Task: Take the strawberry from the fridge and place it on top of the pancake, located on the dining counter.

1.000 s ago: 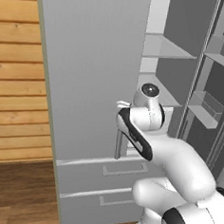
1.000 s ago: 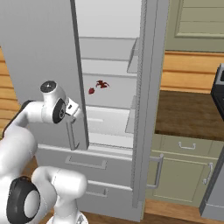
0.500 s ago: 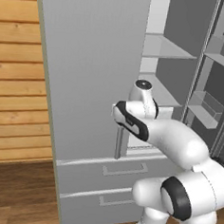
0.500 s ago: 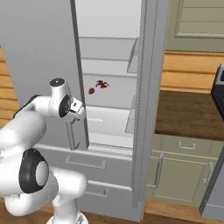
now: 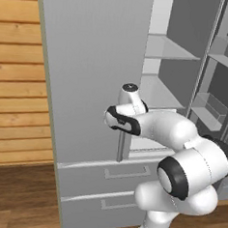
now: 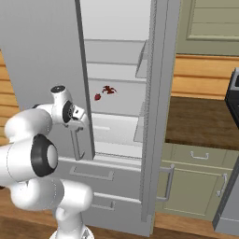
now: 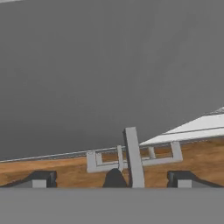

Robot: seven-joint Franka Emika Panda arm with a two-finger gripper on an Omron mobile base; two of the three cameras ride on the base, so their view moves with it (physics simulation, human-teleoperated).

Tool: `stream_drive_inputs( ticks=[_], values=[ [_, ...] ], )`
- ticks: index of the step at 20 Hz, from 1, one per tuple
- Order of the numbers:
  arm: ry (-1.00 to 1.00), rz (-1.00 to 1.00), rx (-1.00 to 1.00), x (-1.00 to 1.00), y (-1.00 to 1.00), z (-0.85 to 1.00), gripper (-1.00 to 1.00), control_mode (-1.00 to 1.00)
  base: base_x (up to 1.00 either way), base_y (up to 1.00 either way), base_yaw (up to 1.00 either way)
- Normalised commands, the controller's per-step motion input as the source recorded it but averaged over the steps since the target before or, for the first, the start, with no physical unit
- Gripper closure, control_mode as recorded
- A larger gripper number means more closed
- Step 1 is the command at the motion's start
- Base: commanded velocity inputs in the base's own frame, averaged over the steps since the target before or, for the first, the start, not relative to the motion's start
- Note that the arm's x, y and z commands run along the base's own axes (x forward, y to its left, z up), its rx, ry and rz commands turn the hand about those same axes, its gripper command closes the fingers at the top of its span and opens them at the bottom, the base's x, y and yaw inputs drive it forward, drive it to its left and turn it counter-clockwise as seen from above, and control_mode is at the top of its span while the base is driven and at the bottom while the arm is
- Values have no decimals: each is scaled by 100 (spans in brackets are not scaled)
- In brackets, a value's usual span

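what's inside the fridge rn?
In the fridge, the strawberry lies on a middle shelf beside a small red-brown bit. Other visible shelves look bare. The left door covers the left part of the interior.

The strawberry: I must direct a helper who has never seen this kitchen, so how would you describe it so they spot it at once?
Find the tall light grey fridge with its right door swung open. Look inside to the middle grey shelf; the strawberry lies toward its left, near the door edge. It is a tiny dark red berry, with a flatter, spiky red scrap just behind it.
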Motion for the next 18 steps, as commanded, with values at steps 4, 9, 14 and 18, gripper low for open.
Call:
stream_drive_inputs(
  ticks=[4,9,14,18],
  values=[
    [-6,0,-5,0,0,-38,-100,-100,0,0,0],
    [-10,0,-2,0,-5,-40,-100,-100,0,0,0],
    [-11,0,0,0,0,-8,-100,-100,0,0,0],
    [-11,0,0,0,0,0,-100,-100,0,0,0]
  ],
)
